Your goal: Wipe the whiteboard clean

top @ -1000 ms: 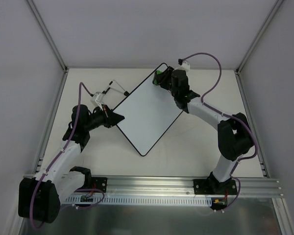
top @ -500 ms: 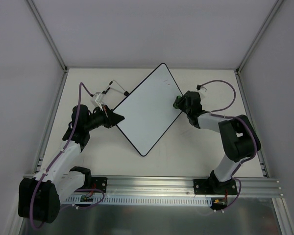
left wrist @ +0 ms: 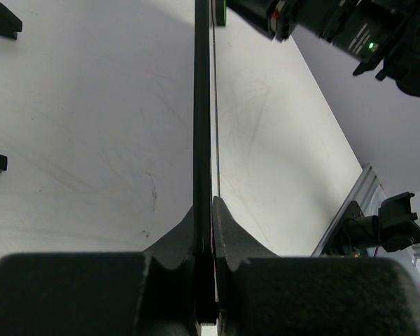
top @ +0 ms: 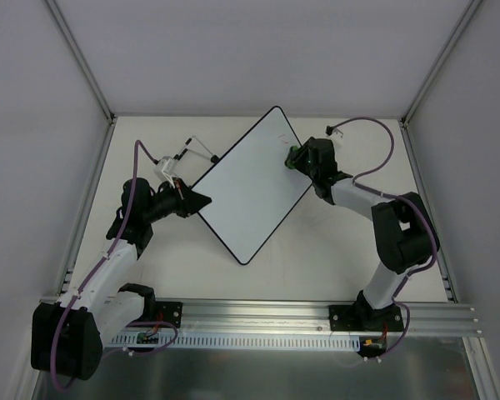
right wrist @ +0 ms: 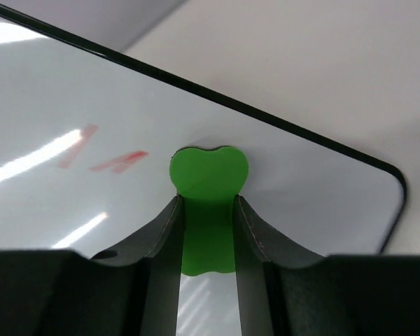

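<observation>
Top external view showed the whiteboard [top: 252,192] set diamond-wise mid-counter [top: 333,258], the left hand [top: 203,200] clamped on its left corner. The right hand [top: 293,158], clamped on a green eraser [right wrist: 208,175], pressed it beside red marks [right wrist: 101,157] near the board's far-right edge.

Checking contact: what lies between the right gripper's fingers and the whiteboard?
A green eraser piece, held in the right gripper, its rounded end over the whiteboard just right of the faint red marks. The right wrist view shows it.

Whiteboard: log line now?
left gripper: shut on black-rimmed white rectangular whiteboard edge | right gripper: shut on green flat eraser | red marks present
</observation>
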Controlling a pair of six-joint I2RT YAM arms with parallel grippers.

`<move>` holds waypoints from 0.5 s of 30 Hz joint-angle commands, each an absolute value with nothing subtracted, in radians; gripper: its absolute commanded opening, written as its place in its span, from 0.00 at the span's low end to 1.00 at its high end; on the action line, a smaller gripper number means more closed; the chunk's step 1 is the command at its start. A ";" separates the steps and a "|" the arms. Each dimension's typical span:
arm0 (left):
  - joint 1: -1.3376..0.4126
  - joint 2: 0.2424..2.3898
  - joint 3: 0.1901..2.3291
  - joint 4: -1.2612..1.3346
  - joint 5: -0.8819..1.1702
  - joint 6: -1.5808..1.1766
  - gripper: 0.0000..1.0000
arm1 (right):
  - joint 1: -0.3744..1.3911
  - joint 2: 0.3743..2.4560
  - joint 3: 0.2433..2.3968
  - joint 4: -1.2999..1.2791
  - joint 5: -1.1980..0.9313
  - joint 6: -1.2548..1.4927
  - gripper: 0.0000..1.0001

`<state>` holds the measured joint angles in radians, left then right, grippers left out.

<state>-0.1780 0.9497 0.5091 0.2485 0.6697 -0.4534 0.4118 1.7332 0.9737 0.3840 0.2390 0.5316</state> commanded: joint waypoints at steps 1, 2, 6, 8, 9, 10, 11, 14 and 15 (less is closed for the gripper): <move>-0.222 0.966 0.492 0.146 0.759 -0.229 0.00 | 0.451 1.762 1.124 0.440 0.163 0.523 0.00; -0.225 0.966 0.492 0.146 0.759 -0.227 0.00 | 0.454 1.775 1.182 0.439 0.150 0.523 0.00; -0.229 0.969 0.492 0.146 0.756 -0.229 0.00 | 0.479 1.822 1.303 0.437 0.101 0.503 0.00; -0.230 0.969 0.494 0.146 0.755 -0.229 0.00 | 0.486 1.848 1.337 0.439 0.084 0.502 0.00; -0.229 0.969 0.492 0.146 0.755 -0.227 0.00 | 0.489 1.858 1.350 0.439 0.081 0.509 0.01; -0.229 0.969 0.492 0.146 0.752 -0.226 0.00 | 0.489 1.865 1.370 0.439 0.078 0.514 0.00; -0.229 0.969 0.492 0.146 0.752 -0.225 0.00 | 0.489 1.876 1.373 0.439 0.084 0.514 0.00; -0.229 0.973 0.492 0.146 0.750 -0.224 0.00 | 0.485 1.876 1.339 0.437 0.123 0.497 0.00; -0.229 0.974 0.492 0.146 0.750 -0.225 0.00 | 0.476 1.865 1.315 0.439 0.138 0.494 0.00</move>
